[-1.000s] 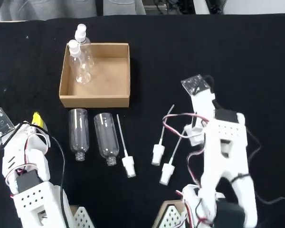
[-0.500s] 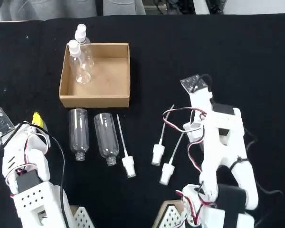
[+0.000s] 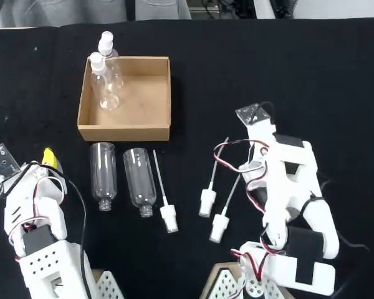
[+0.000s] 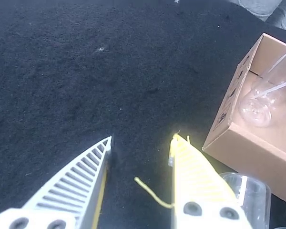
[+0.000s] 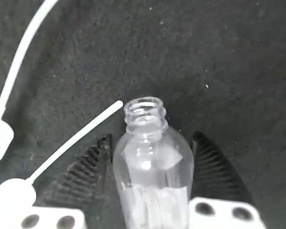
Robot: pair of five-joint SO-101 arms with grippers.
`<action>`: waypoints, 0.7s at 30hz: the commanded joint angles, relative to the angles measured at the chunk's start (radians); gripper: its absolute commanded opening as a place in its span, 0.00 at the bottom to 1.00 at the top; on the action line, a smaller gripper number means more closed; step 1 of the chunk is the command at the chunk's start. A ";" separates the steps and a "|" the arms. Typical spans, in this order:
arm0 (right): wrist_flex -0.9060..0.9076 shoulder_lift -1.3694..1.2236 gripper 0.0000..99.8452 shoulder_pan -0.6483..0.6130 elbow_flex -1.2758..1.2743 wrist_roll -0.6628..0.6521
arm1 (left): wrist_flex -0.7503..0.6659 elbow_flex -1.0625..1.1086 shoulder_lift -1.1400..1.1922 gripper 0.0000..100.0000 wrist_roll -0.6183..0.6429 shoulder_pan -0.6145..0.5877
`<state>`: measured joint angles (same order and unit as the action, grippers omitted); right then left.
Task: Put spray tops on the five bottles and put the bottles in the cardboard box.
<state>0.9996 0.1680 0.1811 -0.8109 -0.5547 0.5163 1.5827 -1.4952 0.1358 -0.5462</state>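
**Operator:** Is any print legible?

**Technician:** Dark marks are stamped on the outer wall of the cardboard box [image 4: 231,102]. They are too small to read.

**Operator:** Surface and surroundings?

**Technician:** A black cloth [image 3: 268,68] covers the table. Grey fabric [image 3: 62,11] lies beyond its far edge.

**Operator:** End effector state?

**Technician:** The left gripper [image 4: 142,138] has its fingers apart with nothing between them, and it sits over the cloth near the box. The right gripper [image 5: 151,137] is closing around an uncapped bottle [image 5: 152,167], with the neck pointing away from the wrist.

**Operator:** Remaining parts?

**Technician:** Two capped bottles [image 3: 106,84] rest in the box, tops toward its far wall. Two bare bottles [image 3: 103,173] lie side by side just in front of the box. Three spray tops [image 3: 169,217] lie on the cloth beside them.
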 commanded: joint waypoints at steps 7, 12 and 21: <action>-0.006 0.005 0.16 0.031 0.050 0.002 | -0.009 -0.012 -0.025 0.18 -0.009 -0.007; -0.006 0.005 0.04 0.031 0.051 -0.002 | -0.009 -0.010 -0.026 0.18 -0.009 -0.007; 0.123 0.007 0.04 0.029 0.124 -0.020 | -0.009 -0.008 -0.029 0.18 -0.009 -0.007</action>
<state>1.0273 0.1680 0.1811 -0.8002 -0.5623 0.5163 1.5873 -1.5044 0.1343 -0.5462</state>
